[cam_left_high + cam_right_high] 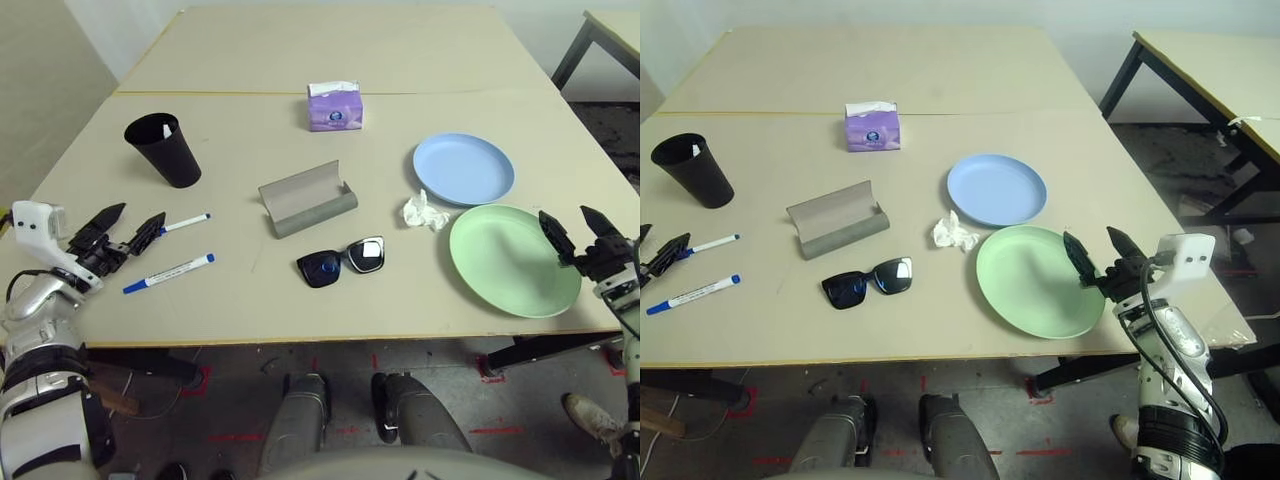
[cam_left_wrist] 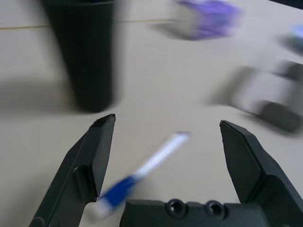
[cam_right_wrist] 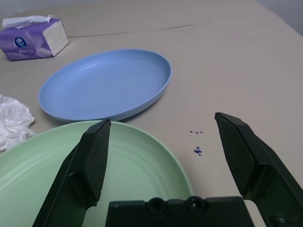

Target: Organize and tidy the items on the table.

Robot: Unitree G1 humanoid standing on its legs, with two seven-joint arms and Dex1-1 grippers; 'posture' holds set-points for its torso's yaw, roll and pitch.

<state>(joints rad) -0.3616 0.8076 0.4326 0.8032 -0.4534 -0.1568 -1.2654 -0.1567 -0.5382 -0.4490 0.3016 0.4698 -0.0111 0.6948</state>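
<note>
The grey glasses case [image 1: 307,199] lies open near the middle of the table [image 1: 240,290]. At its 5 o'clock, just beside it, the black sunglasses [image 1: 341,261] rest lenses up. Out at the case's 3 o'clock sits the crumpled white tissue [image 1: 424,211], wedged between the two plates: the light-blue plate [image 1: 464,169] at the tissue's 1 o'clock and the larger green plate [image 1: 514,259] at its 4 o'clock (the two rims nearly meet, though whether they touch I cannot tell).

Over at the case's 9 o'clock lie the two markers, roughly parallel. The upper marker [image 1: 185,222] has one end reaching in between the fingers of the left gripper [image 1: 128,229], and the lower marker [image 1: 169,273] lies apart at its 6 o'clock, nearer the table's front edge. A black cup [image 1: 163,149] stands upright at the upper marker's 12 o'clock, and a purple tissue box [image 1: 334,106] stands at the case's 12 o'clock, close to the thin seam line.

The left gripper hangs with its fingers spread wide; in its wrist view the marker shows between them, touched by neither. The right gripper [image 1: 577,231] is likewise splayed open and empty, at the green plate's 3 o'clock rim, one finger over the plate and the other over bare tabletop.
</note>
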